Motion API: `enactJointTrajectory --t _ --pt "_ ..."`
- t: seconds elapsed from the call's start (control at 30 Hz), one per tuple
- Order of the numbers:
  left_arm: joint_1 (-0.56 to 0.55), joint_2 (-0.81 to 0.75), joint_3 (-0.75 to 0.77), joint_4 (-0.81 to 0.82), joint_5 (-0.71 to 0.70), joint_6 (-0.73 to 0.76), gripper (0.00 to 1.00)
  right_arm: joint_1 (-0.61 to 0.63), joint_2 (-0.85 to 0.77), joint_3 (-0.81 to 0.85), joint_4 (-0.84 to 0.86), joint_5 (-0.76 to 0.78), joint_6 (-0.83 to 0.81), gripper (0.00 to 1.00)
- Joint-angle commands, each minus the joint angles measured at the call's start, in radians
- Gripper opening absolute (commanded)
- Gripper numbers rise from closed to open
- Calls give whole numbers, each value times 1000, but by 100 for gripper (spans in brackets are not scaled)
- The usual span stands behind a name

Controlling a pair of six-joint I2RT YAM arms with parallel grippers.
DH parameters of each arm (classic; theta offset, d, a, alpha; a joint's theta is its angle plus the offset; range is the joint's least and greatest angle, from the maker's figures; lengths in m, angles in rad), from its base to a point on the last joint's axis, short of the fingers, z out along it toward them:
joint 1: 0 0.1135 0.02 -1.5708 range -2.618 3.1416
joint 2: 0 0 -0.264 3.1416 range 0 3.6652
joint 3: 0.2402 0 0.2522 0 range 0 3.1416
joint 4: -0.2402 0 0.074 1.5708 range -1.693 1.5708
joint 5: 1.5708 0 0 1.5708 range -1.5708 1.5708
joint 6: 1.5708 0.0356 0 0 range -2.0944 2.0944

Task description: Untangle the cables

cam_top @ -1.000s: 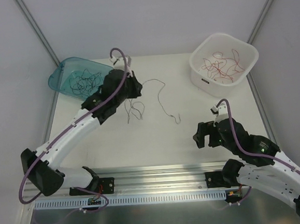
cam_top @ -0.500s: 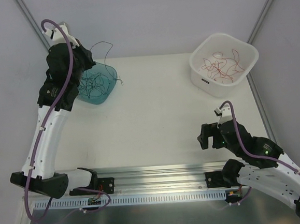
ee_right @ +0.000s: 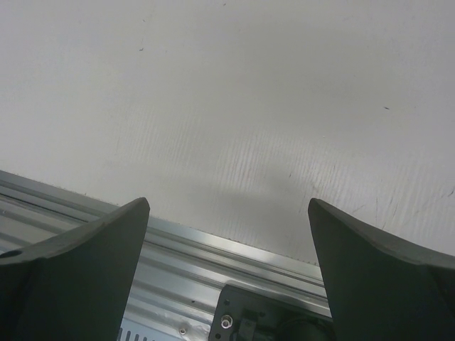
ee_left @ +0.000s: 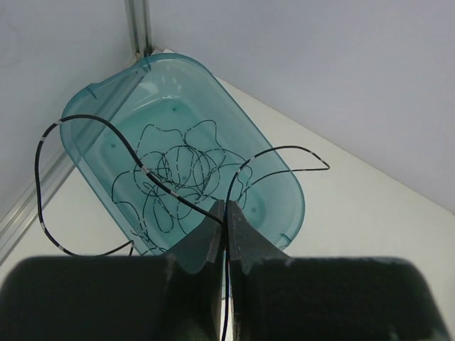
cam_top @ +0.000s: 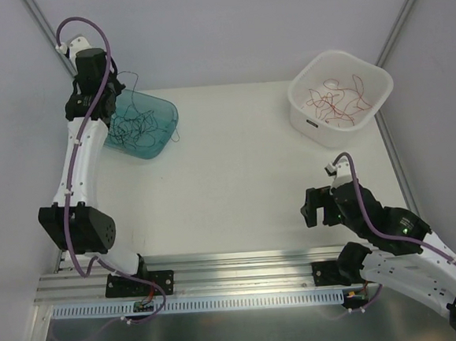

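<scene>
text: none readable | labels: none | top view possibly too coarse

The black cable (ee_left: 140, 170) vanishes between fingers (ee_left: 205, 240) of the left end effector (ee_left: 225, 213).

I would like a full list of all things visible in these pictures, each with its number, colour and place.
teal bin: one, translucent teal, far left of the table
black cables: several, black, loosely piled in the teal bin
held black cable: one, black, loops over the teal bin's rim
white bin: one, white, far right
red cables: several, red, in the white bin
table: one, white
rail: one, silver, near edge
left gripper: one, black, shut on the held black cable, above the teal bin
right gripper: one, black, open, empty, near right
</scene>
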Motion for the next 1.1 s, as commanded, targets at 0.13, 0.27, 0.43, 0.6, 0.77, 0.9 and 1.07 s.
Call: enactJointTrajectory --t 0.13,0.27,0.43,0.6,0.77,0.9,1.07 --pt "71 159 142 17 -42 -53 0 -1 36 28 -11 35 -35 99" --pt "106 289 227 16 4 -49 0 1 69 20 10 29 -48 100" --pt "151 441 255 14 41 -56 25 -1 117 11 30 13 -55 100" --pt "168 420 180 11 121 -70 80 -1 134 12 40 -2 -59 100" --pt "134 294 92 13 179 -58 99 -1 125 8 46 -10 -58 100" --pt "53 187 -29 13 175 -35 96 -1 108 -1 60 -22 -42 100" --pt "-197 159 -137 14 -84 10 84 -1 82 -8 55 -33 -30 100"
